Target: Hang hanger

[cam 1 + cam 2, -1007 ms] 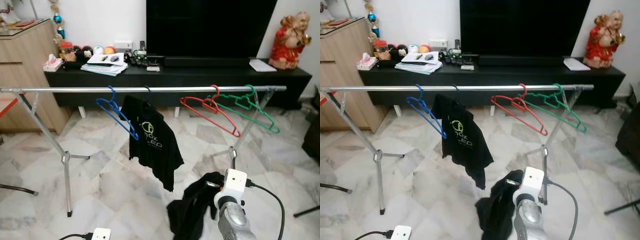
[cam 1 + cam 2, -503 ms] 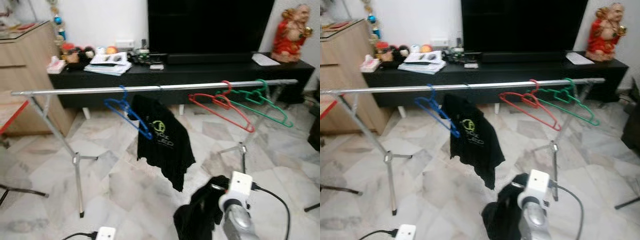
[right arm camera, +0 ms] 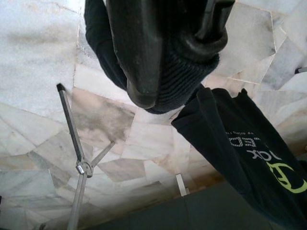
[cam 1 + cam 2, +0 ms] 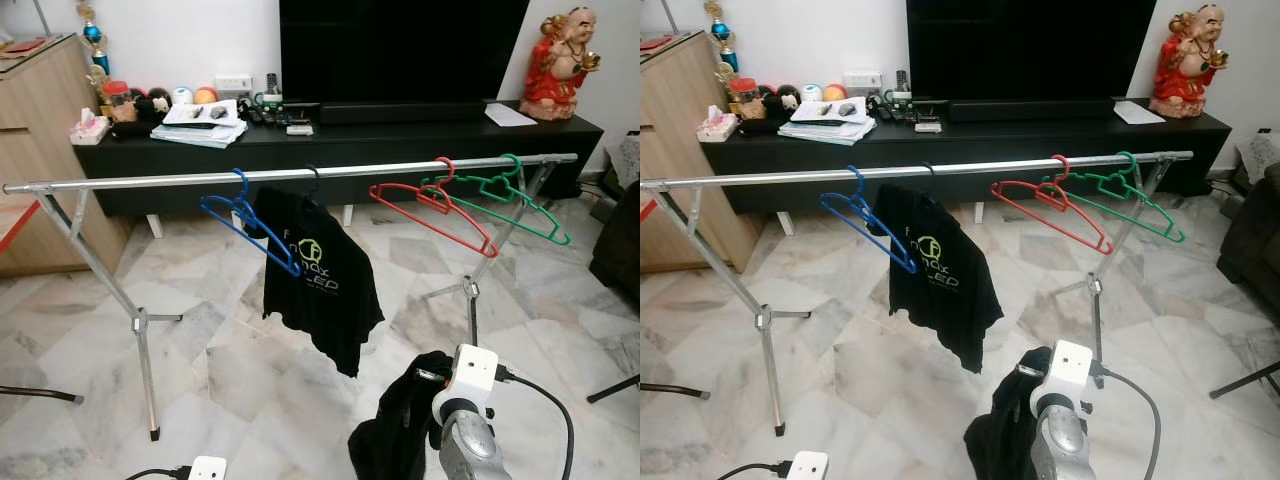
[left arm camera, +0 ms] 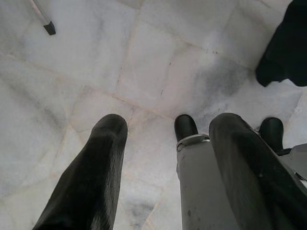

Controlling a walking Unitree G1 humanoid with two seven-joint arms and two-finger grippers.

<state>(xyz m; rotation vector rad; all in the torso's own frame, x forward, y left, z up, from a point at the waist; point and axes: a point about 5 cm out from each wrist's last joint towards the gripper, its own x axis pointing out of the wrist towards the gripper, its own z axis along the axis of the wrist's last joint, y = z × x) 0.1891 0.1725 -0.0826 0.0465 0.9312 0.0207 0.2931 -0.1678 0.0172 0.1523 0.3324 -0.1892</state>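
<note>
Since half a second ago the head camera has swung, so the whole room sits higher and sharper, while the rail and its load hang as they did. Pale marble floor (image 4: 90, 330) spreads under a silver clothes rail (image 4: 150, 182). From left to right along it hang a blue hanger (image 4: 245, 225), a black T-shirt (image 4: 318, 285), a red hanger (image 4: 432, 212) and a green hanger (image 4: 510, 205). Behind stands a black TV console (image 4: 400, 145) with a dark screen above and a red figurine (image 4: 560, 62) at its right end. The left gripper (image 5: 163, 158) hangs low over the tiles, fingers spread and empty. The right gripper (image 3: 165, 67) is clamped on a dark garment (image 4: 400, 430) held low before the rail.
</note>
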